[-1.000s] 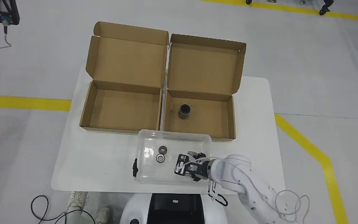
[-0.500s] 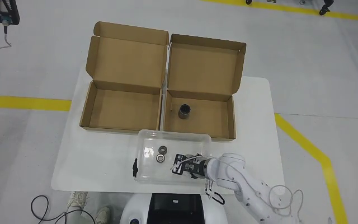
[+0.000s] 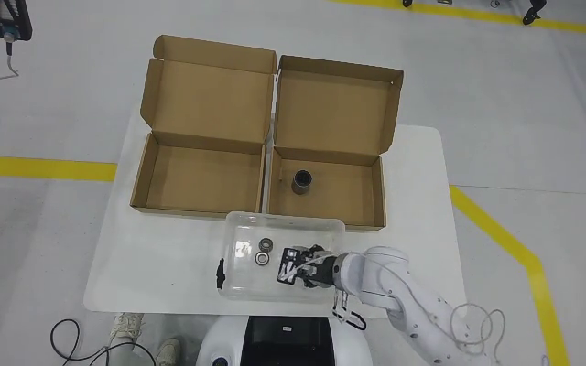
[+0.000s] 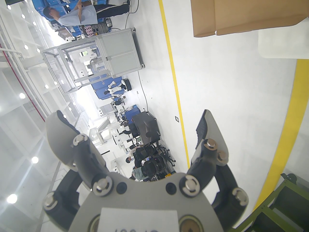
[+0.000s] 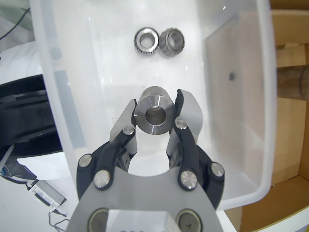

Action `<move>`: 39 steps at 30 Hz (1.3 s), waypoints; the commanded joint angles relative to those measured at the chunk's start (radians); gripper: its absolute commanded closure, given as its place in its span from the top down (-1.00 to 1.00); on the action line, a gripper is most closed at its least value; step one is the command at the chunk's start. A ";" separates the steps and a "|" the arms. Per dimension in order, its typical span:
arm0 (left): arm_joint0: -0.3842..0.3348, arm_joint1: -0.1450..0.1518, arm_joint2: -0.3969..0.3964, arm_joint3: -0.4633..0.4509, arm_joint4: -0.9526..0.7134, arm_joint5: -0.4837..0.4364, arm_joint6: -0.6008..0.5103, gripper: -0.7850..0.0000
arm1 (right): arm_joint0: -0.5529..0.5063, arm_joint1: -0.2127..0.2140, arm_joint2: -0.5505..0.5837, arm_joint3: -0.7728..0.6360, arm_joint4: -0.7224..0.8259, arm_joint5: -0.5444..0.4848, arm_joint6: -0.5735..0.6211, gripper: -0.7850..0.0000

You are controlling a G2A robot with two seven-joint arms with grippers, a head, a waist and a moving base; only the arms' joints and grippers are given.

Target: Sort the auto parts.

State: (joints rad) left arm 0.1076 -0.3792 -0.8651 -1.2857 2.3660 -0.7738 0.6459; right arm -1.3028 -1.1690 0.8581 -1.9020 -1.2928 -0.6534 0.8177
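Note:
My right gripper [image 5: 155,102] reaches into the clear plastic bin [image 5: 241,126] and is shut on a steel sleeve [image 5: 154,118], gripping its sides just above the bin floor. Two ring bearings [image 5: 146,41] [image 5: 172,42] lie side by side farther along the bin floor. From above, the right gripper [image 3: 298,268] is at the middle of the bin [image 3: 240,224], with the bearings [image 3: 265,252] to its left. A second steel sleeve [image 3: 301,181] stands in the right cardboard box [image 3: 366,197]. My left gripper [image 4: 132,126] is open and holds nothing, pointing out over the floor.
The left cardboard box [image 3: 197,178] stands beside the right one at the back of the white table [image 3: 156,265], both with lids folded back. A box flap [image 4: 241,3] appears in the left wrist view. The bin sits near the table's front edge.
The right gripper has shifted a little to the left inside the bin. The bearings and boxes have not moved.

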 commanded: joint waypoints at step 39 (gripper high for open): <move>0.000 0.000 0.000 0.000 0.000 0.000 0.000 1.00 | 0.224 -0.029 0.206 0.107 0.337 -0.088 -0.925 -1.00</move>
State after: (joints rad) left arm 0.1076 -0.3792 -0.8651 -1.2857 2.3660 -0.7738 0.6459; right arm -1.0729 -1.1981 1.0612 -1.7948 -0.9500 -0.7302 -0.0747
